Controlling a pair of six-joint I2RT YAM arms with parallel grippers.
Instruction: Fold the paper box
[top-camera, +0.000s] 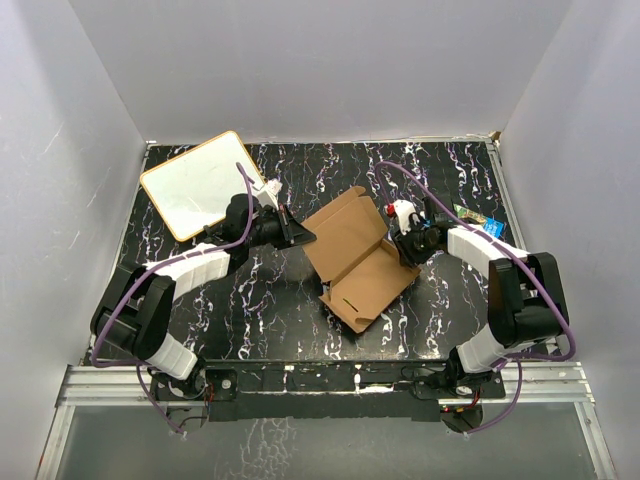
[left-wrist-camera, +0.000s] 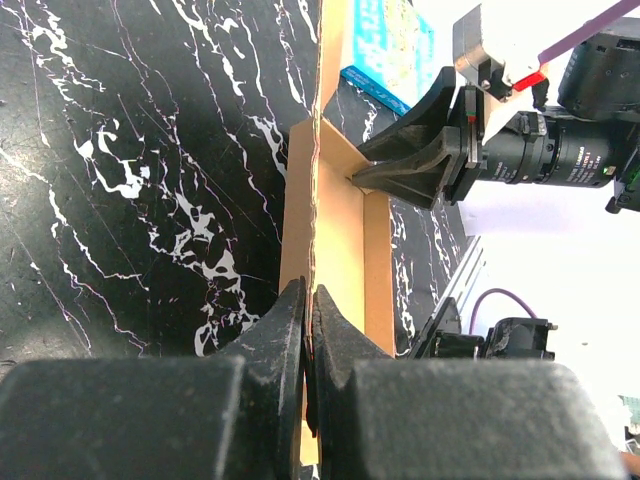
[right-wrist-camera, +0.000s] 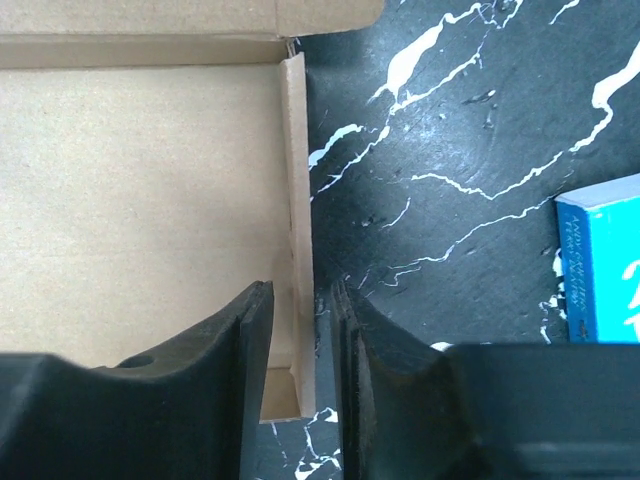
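Top external: paper box (top-camera: 360, 258) sits part-folded between left gripper (top-camera: 296, 232) and right gripper (top-camera: 405, 243).
Left pinches its edge; right straddles side flap (right-wrist-camera: 296, 170), jaws slightly apart. Best to close squarely, then fold along the crease.

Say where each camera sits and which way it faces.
Top: above, behind the bases, looking down on the table; left arm, right arm show.
Left wrist: looks along the box edge pinched in the left gripper, toward the right gripper.
Right wrist: looks down at the box flap between its fingers.
Shared: the box.
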